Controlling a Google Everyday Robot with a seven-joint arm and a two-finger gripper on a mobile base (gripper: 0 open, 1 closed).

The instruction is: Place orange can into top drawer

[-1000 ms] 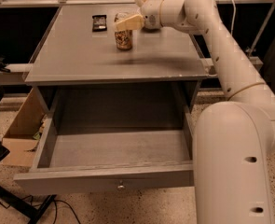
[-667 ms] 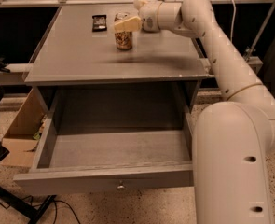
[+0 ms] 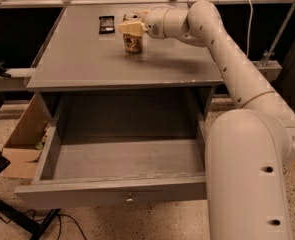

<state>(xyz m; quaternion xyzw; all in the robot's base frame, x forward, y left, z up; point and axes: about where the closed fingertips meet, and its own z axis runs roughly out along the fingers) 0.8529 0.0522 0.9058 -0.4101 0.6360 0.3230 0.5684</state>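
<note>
The orange can [image 3: 132, 44] stands upright on the grey table top, toward the back middle. My gripper [image 3: 131, 28] is at the can's top, reaching in from the right, with the cream arm stretched over the table's right side. The can's upper part is partly hidden behind the gripper. The top drawer [image 3: 112, 192] is pulled out below the table top, toward the camera. Its round metal knob [image 3: 130, 200] is at the centre of the front panel, and its inside holds nothing.
A small flat black object [image 3: 106, 24] lies on the table top [image 3: 87, 64], left of the can. A cardboard box [image 3: 22, 139] lies on the floor left of the drawer. My large cream base [image 3: 252, 179] fills the lower right, next to the drawer's right side.
The arm has shifted slightly left and down over the can. The can stands in the same place on the table top, and the drawer stays open.
</note>
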